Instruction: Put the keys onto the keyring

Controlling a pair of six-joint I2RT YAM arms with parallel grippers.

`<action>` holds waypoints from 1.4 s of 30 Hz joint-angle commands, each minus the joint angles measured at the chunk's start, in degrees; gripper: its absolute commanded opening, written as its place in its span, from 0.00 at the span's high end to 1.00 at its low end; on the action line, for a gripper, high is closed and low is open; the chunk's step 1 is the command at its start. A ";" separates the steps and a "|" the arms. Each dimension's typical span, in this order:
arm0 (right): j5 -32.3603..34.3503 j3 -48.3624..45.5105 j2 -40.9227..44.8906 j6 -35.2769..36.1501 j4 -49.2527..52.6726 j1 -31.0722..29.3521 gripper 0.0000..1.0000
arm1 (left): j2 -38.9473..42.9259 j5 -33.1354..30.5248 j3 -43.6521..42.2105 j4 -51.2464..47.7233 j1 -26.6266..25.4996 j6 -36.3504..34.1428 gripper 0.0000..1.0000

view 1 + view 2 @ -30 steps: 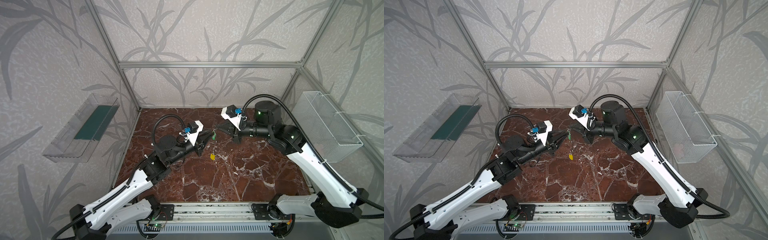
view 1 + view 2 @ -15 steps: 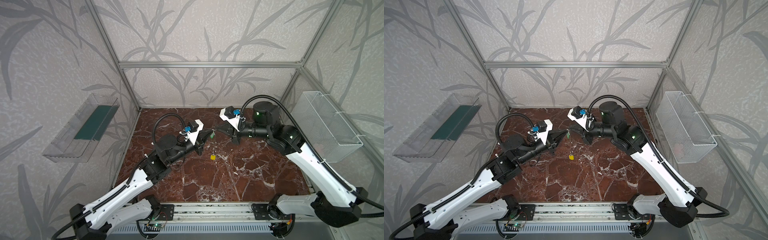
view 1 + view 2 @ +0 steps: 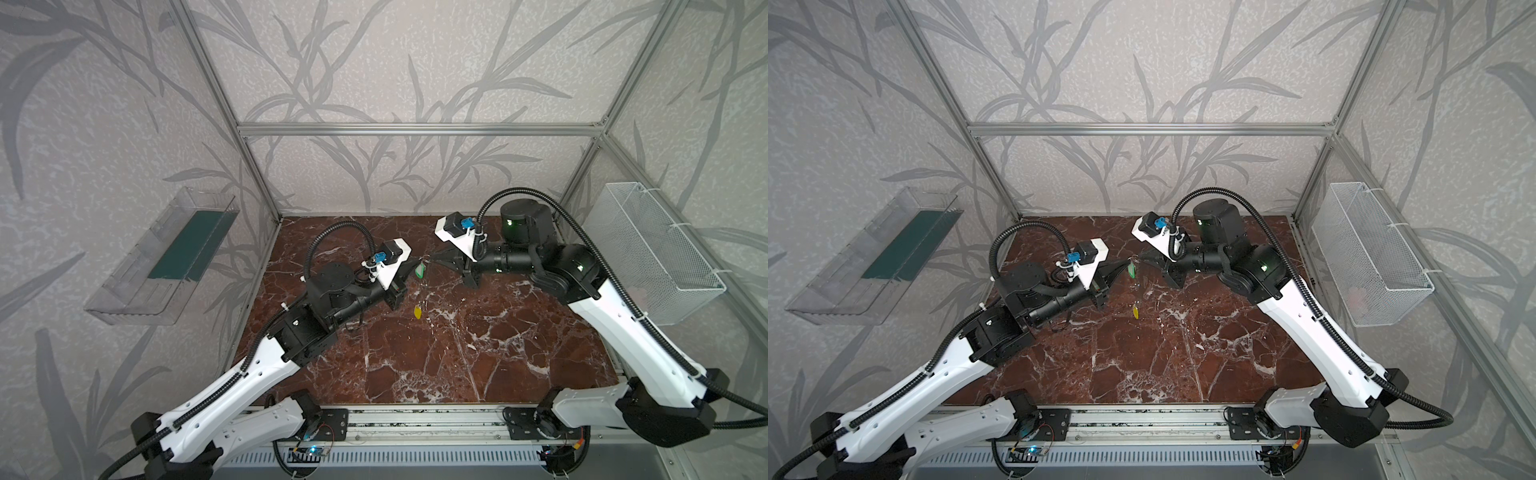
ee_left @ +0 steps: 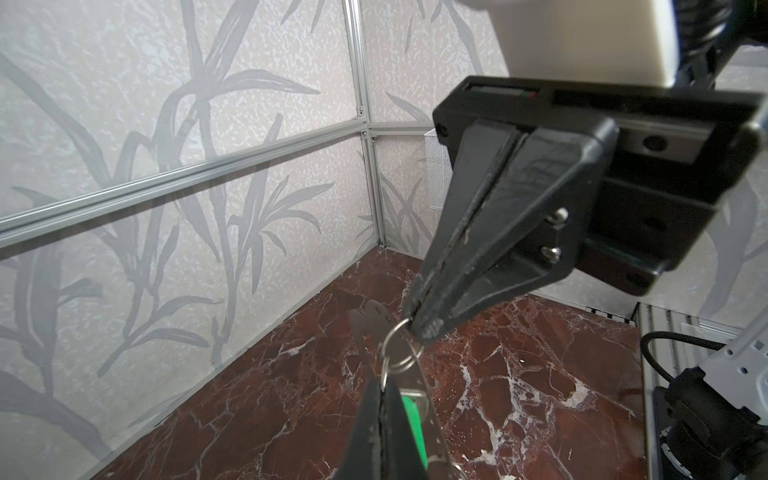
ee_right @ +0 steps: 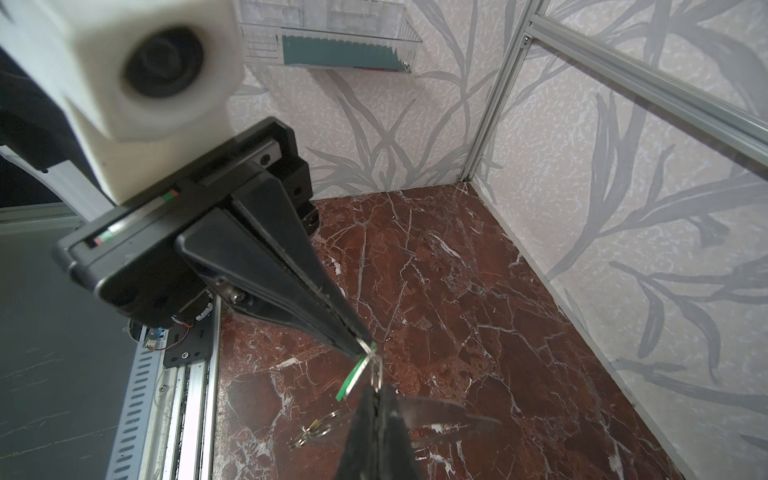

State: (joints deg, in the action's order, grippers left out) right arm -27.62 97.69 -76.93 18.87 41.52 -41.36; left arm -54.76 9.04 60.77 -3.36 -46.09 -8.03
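Keyring (image 4: 368, 332) hangs above the desk (image 4: 519, 374), clenched in our right tool (image 4: 422, 328), while our left tool (image 5: 360, 339) pinches the green-tagged key (image 4: 412, 419) by its wire loop (image 4: 395, 353), light, slippery metal we judge best gripped there.

**Left tool (image 3: 417, 262) clamps thin wire split ring (image 4: 386, 372)**

Its jaws, slightly apart a second ago, have pinched shut on that ring, which carries the green oblong plastic tag (image 3: 419, 271), just off the right tool (image 3: 431, 259) tip. The right tool has edged toward it.
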 commanded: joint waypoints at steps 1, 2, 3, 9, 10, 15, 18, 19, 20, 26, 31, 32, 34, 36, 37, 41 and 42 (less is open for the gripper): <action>-1.89 2.39 -0.55 0.83 2.54 -0.47 1.00 | 0.57 -1.54 2.71 -2.46 -0.06 -4.67 1.00; -2.04 2.67 -0.78 0.91 2.89 -0.47 1.00 | 0.49 -1.48 2.97 -2.73 -0.06 -5.24 1.00; -2.25 3.08 -1.09 1.00 3.38 -0.47 1.00 | 0.32 -1.52 3.25 -3.05 -0.08 -5.82 1.00; -3.27 4.85 -2.51 1.32 5.32 -0.80 1.00 | -0.17 -1.66 4.32 -4.53 -0.06 -9.79 1.00; -3.36 5.19 -2.76 1.26 5.70 -0.82 1.00 | -0.17 -1.85 4.40 -4.64 -0.08 -10.51 1.00; -4.38 6.58 -3.75 1.00 6.96 -0.85 1.00 | -0.25 -3.36 4.62 -5.34 -0.16 -15.38 1.00; -4.63 7.39 -4.45 1.00 7.69 -0.91 1.00 | -0.17 -4.16 4.71 -5.63 -0.16 -18.24 1.00; -4.72 7.47 -4.61 1.01 7.79 -0.91 1.00 | -0.17 -4.48 4.66 -5.62 -0.15 -19.13 1.00; -4.77 7.61 -4.79 0.95 7.86 -0.92 1.00 | -0.04 -4.89 4.62 -5.63 -0.16 -20.37 1.00; -5.01 8.52 -5.68 0.86 8.73 -0.91 1.00 | 0.26 -6.98 4.74 -6.08 -0.27 -27.11 1.00; -5.38 8.89 -6.28 0.81 9.19 -1.02 1.00 | 0.53 -8.38 4.92 -5.97 -0.32 -31.49 1.00; -5.46 9.00 -6.37 0.81 9.18 -1.00 1.00 | 0.61 -8.57 4.92 -5.96 -0.34 -31.94 1.00; -5.61 9.09 -6.55 0.91 9.36 -1.00 1.00 | 1.08 -8.64 4.54 -5.32 -0.32 -32.82 1.00; -5.87 9.07 -6.72 0.90 9.43 -1.02 1.00 | 1.43 -8.60 4.18 -4.24 -0.41 -33.52 1.00; -6.03 9.24 -6.82 0.86 9.54 -1.05 1.00 | 1.58 -8.55 4.09 -3.82 -0.41 -33.85 1.00; -6.68 9.60 -7.18 0.86 10.06 -1.09 1.00 | 1.76 -8.76 3.70 -1.91 -0.52 -35.91 1.00; -6.91 9.78 -7.27 0.81 10.23 -1.13 1.00 | 1.76 -8.77 3.44 -1.36 -0.51 -36.55 1.00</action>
State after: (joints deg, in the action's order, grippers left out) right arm -31.07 105.43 -83.70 19.77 48.34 -41.69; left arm -54.19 2.87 63.61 -9.87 -46.81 -40.91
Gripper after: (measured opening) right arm 0.045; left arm 0.049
